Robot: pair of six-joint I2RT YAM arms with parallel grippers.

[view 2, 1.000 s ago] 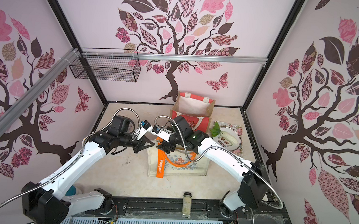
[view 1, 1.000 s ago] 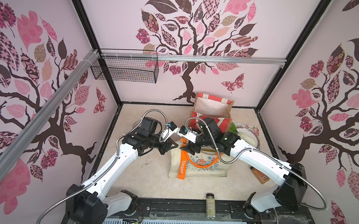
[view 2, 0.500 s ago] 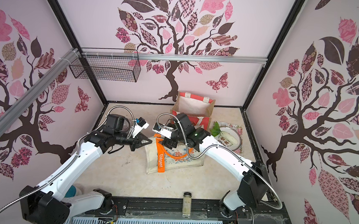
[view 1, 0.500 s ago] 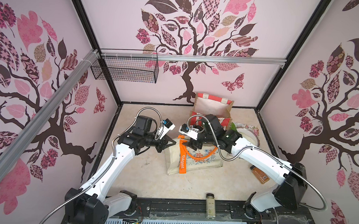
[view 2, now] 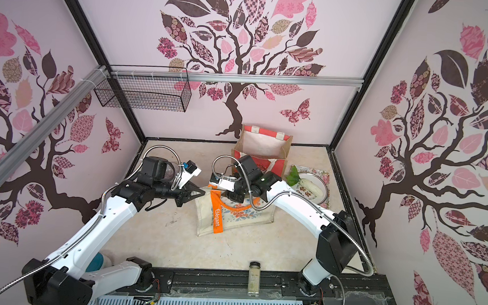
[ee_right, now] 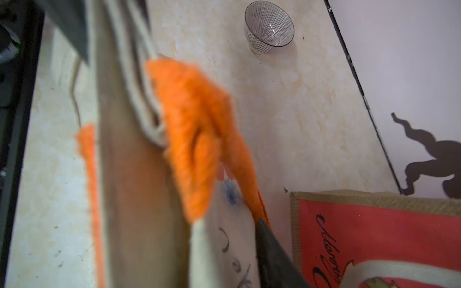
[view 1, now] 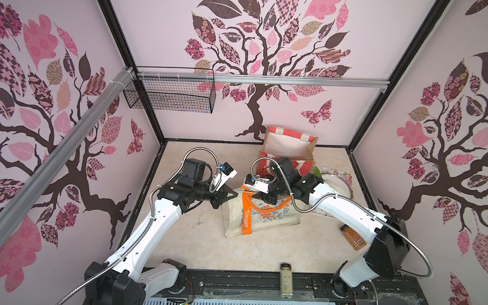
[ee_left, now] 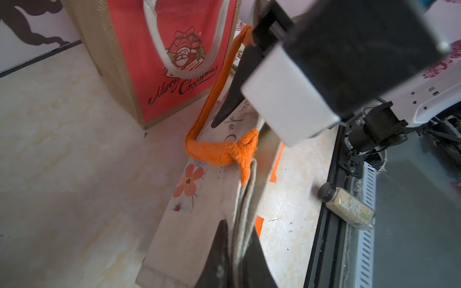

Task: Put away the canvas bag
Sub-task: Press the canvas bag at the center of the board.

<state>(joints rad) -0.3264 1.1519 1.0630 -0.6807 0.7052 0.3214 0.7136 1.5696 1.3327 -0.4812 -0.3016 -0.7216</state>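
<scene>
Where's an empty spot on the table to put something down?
Biggest bare patch: at the front, between the canvas bag and the jar. Another: along the back wall, between the red bag and the bowl. Crowded: back right, where the red bag, plate and right arm bunch together.

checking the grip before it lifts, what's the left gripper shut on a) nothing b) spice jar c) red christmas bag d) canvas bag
d: in the left wrist view the left gripper is shut, pinching the cream edge of the canvas bag.
</scene>
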